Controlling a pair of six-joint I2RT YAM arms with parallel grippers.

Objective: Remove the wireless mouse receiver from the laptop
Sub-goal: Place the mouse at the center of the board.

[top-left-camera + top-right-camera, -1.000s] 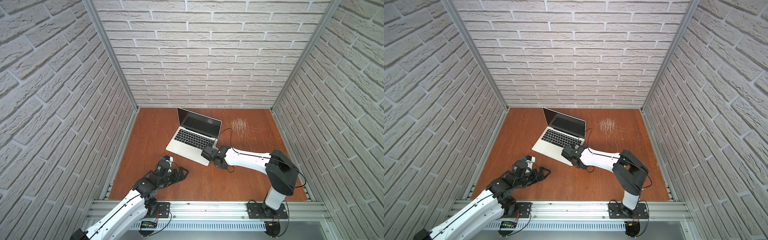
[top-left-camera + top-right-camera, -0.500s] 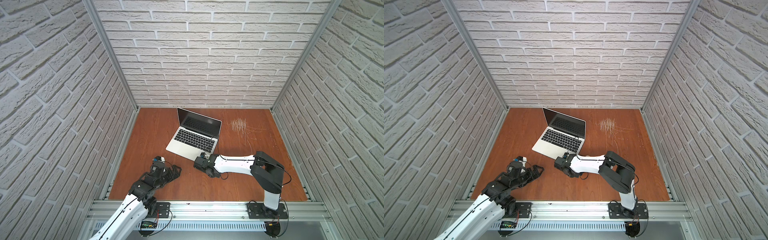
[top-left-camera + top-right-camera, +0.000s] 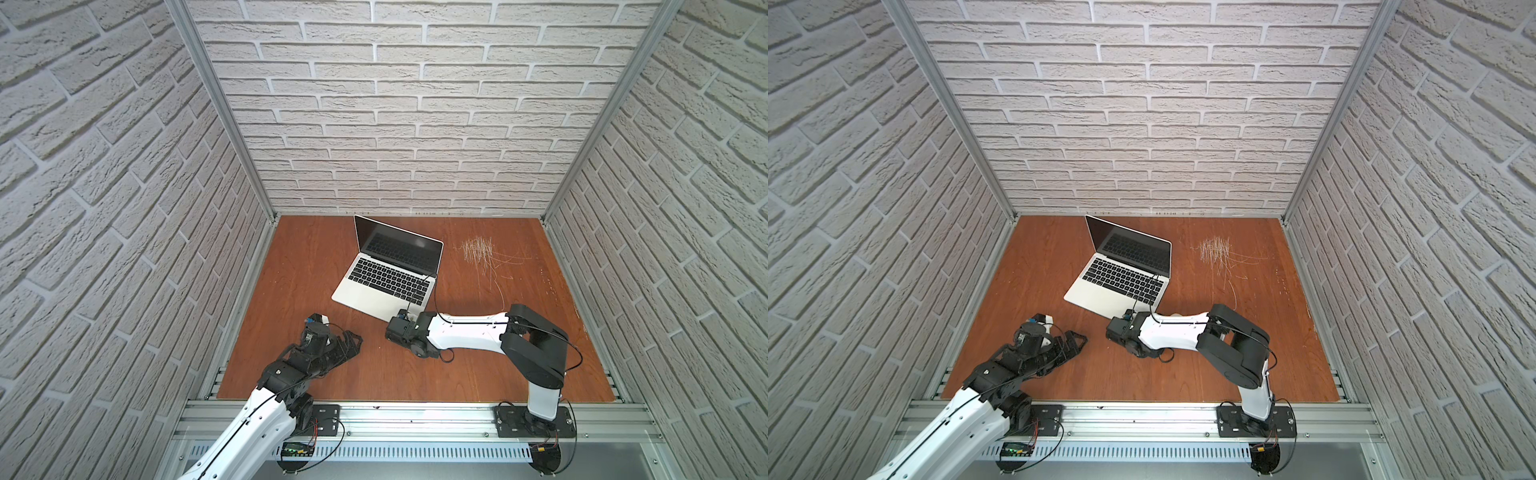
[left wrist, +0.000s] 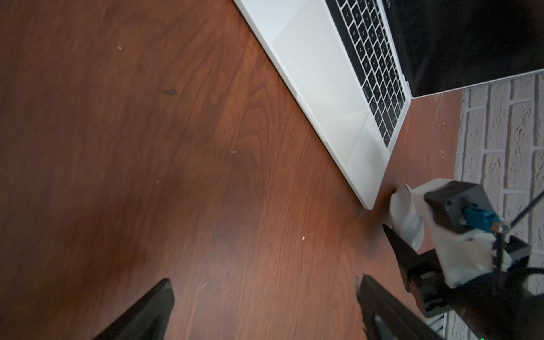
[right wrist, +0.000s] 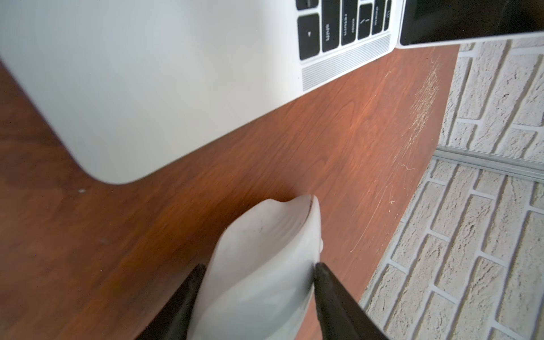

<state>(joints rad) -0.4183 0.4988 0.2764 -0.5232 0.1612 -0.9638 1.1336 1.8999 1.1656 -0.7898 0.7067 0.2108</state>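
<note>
We saw the laptop (image 3: 388,276) standing open on the wooden table (image 3: 316,257), toward the back and a little left of centre in both top views, its dark screen upright and its silver palm rest turned toward the arms. The wireless mouse receiver was too small for us to pick out in any view, so we could not say where on the laptop's edge it sat. The right gripper (image 5: 259,266) lay low over the table just off the laptop's near right corner, and in the right wrist view a white mouse (image 5: 265,235) stood between its two black fingers (image 5: 332,294), which ran close along both of its sides. We could not tell whether they were pressing it or only flanking it. A strip of bare wood separated the mouse from the laptop. The left gripper (image 4: 265,281) hung over open table, well to the left of the right gripper and clear of the laptop's front edge, its fingers spread wide with nothing between them. Pale scratches (image 3: 478,251) marked the wood to the right of the screen
</note>
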